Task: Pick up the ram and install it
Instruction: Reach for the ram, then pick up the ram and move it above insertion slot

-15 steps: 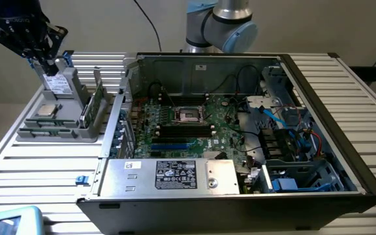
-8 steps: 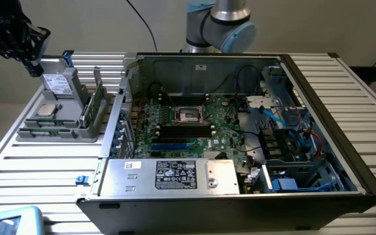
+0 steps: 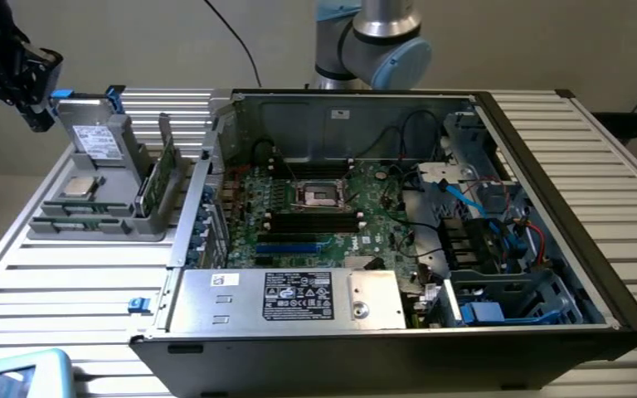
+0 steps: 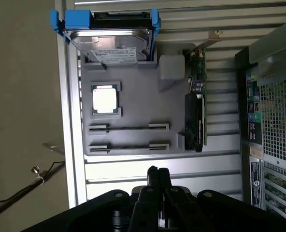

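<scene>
On the slatted table (image 3: 75, 274), a grey holder (image 4: 133, 96) carries the ram (image 4: 128, 128), a thin edge-on strip; pincer (image 4: 157, 171) closed, empty.

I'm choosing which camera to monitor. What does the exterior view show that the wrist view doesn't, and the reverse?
Exterior view: the open case's inside, with motherboard, processor socket and power supply. Wrist view: the case's rear panel with ports and vent grille. Both: the gripper, shut and holding nothing, the grey holder, the drive with blue tabs, the processor chip and the upright green card.
</scene>
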`<state>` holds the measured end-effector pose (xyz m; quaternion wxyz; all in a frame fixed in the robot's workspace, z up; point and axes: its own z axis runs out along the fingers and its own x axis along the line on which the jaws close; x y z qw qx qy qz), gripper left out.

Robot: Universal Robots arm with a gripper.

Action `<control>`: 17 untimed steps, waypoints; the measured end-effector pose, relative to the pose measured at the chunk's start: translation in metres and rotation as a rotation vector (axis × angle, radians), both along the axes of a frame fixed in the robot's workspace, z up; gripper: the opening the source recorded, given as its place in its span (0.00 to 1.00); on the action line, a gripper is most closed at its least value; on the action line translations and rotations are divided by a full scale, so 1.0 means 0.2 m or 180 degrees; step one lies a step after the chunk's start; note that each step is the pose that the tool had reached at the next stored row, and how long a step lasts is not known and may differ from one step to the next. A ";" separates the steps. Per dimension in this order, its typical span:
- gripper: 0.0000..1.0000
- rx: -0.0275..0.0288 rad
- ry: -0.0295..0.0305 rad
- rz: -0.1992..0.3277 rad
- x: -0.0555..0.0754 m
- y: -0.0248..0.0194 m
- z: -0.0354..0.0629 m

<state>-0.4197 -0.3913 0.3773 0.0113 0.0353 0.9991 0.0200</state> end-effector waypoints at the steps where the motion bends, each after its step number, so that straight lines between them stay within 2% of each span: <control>1: 0.11 -0.0006 0.0000 0.0000 -0.01 0.011 -0.004; 4: 0.11 -0.0014 0.0000 0.0000 -0.03 0.035 -0.012; 17: 0.11 -0.0014 0.0000 0.0000 -0.03 0.036 -0.013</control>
